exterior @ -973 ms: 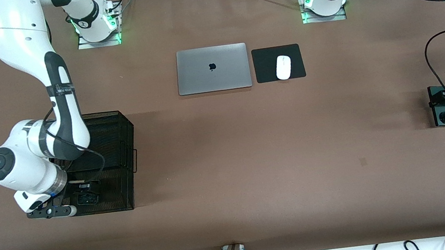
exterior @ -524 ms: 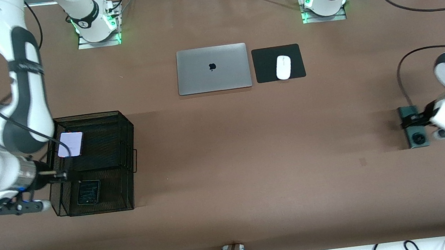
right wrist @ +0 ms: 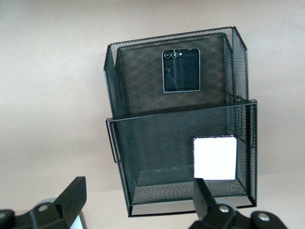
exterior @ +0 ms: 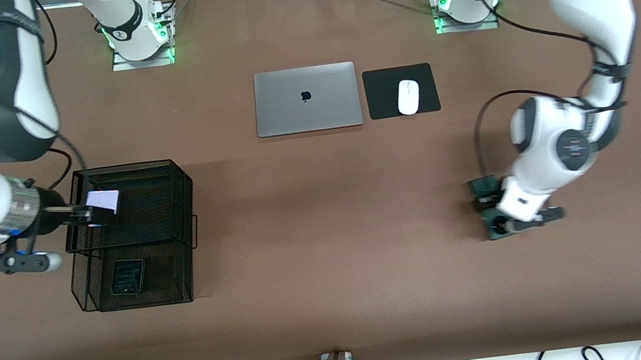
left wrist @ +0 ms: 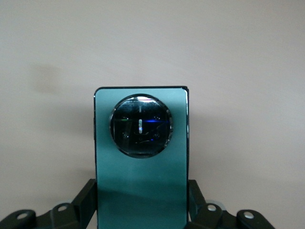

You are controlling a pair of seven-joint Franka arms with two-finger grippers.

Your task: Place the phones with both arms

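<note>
Both arms have swung since a second ago. The left arm has carried its load in from its own end of the table (exterior: 336, 302) toward the middle, and the right arm has lifted out of the mesh basket's nearer compartment.

The left arm now folds down sharply from its base, elbow high and wrist bent low over bare tabletop nearer the front camera than the mouse (exterior: 408, 96). My guess is that it is ferrying its phone across to the basket at the right arm's end, which would explain the low, level carry. The right arm stands back with its forearm almost level. It reaches over the basket's (exterior: 181, 180) edge at the farther compartment, and to me it looks finished with that drop.

The closed laptop (exterior: 306, 99) sits untouched between the bases.

The left gripper (exterior: 490, 207) has its fingers (left wrist: 88, 200) clamped on the long edges of the dark green phone (left wrist: 140, 162). The phone is held flat with its camera ring up, and table is visible under it.

The right gripper (exterior: 81, 219) has its fingers (right wrist: 71, 195) spread wide with nothing between them. The lilac phone (exterior: 103, 200) lies in the farther compartment just past one fingertip, partly hidden by it. The black phone (exterior: 127, 276) rests flat on the floor of the nearer compartment.
</note>
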